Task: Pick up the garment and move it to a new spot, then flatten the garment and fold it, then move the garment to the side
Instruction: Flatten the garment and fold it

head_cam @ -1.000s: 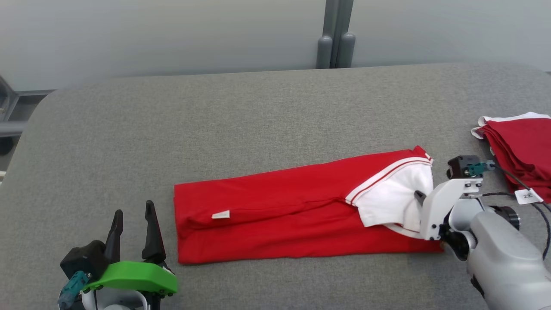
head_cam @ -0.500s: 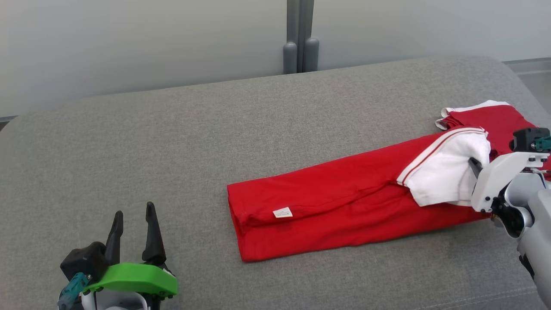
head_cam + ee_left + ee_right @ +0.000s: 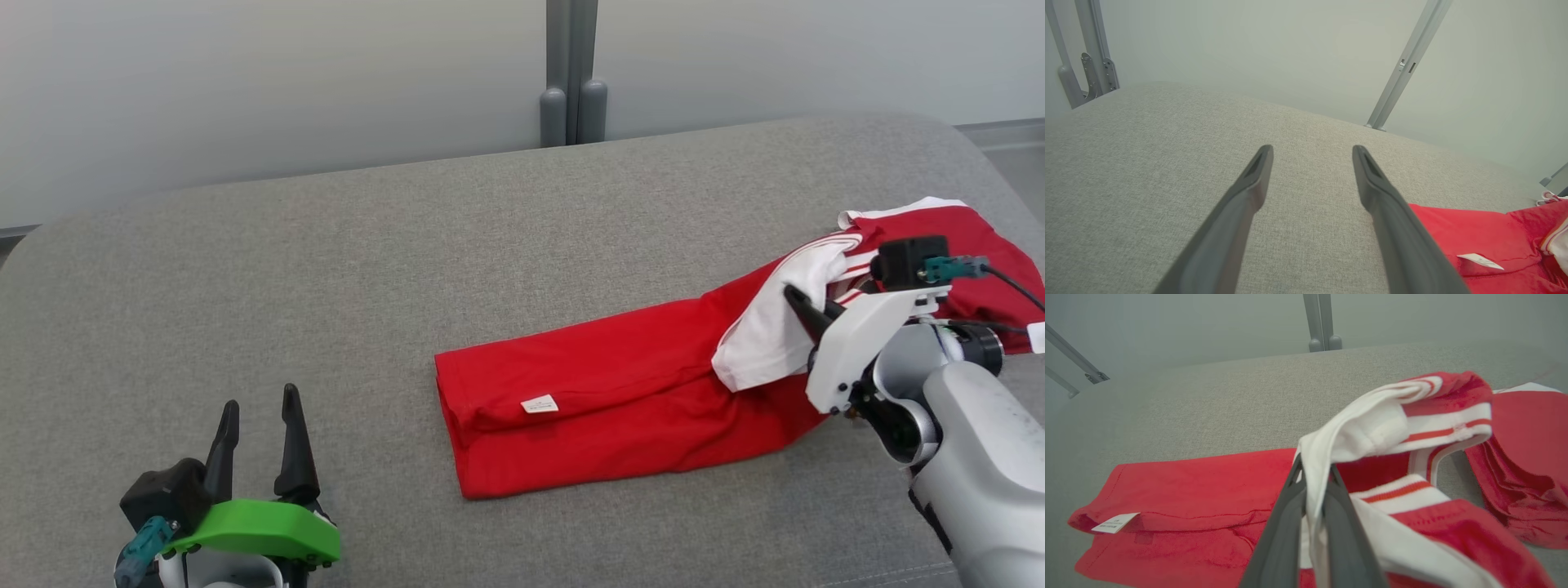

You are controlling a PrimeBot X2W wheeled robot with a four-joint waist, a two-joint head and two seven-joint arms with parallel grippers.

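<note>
Garment (image 3: 604, 408) lay folded on grey bench (image 3: 326, 269), one end raised | right end effector (image 3: 796, 304) pinched tight on white collar (image 3: 1363, 433), over rest of same garment (image 3: 980, 245) | left end effector (image 3: 260, 398) gaped wide, empty — well apart from garment.

Nothing here can be read. The small white label (image 3: 540, 403) on the folded red garment (image 3: 620, 384) carries faint grey print, too small and blurred to make out. A white tag (image 3: 1037, 336) is cut off by the head view's right edge.
</note>
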